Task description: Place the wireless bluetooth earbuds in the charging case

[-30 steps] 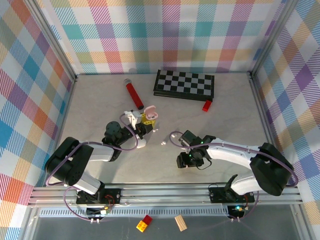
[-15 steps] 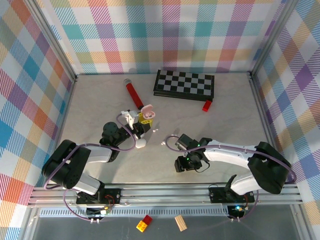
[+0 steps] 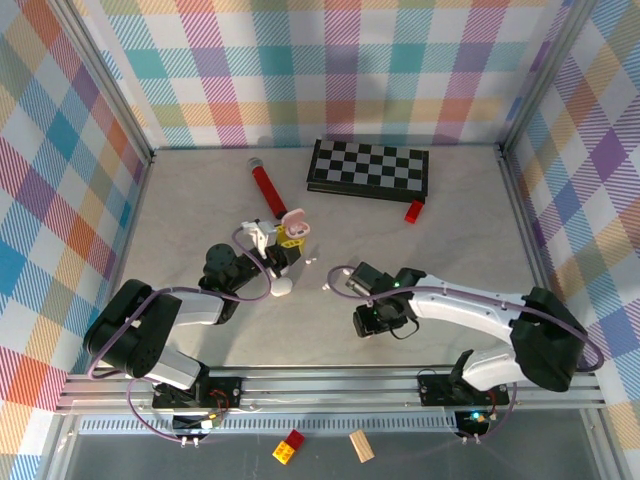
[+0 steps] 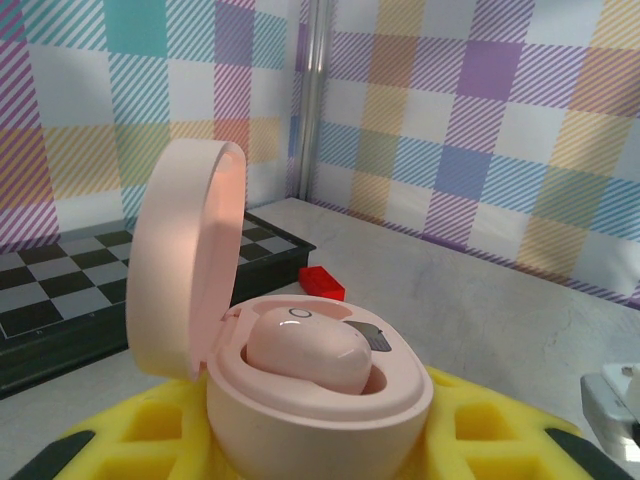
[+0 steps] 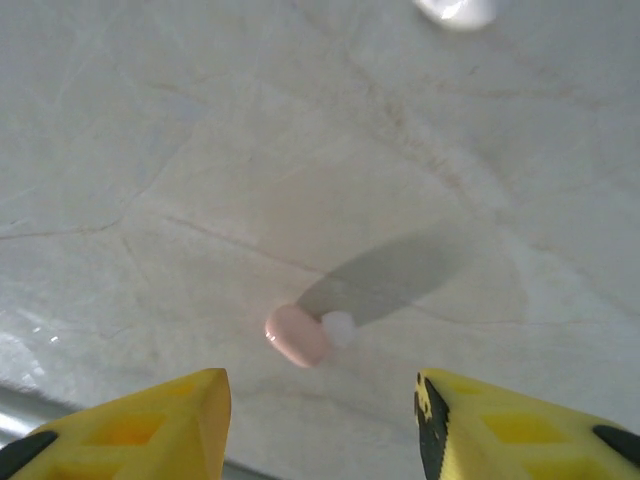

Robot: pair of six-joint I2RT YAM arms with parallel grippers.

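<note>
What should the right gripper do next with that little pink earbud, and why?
Probably lower the right gripper and close on the pink earbud: it lies loose on the table between its open jaws, and the open pink case seems to have one spot free.

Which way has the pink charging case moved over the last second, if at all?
Yes. The pink charging case shifted slightly back-left, nearer the red cylinder.
</note>
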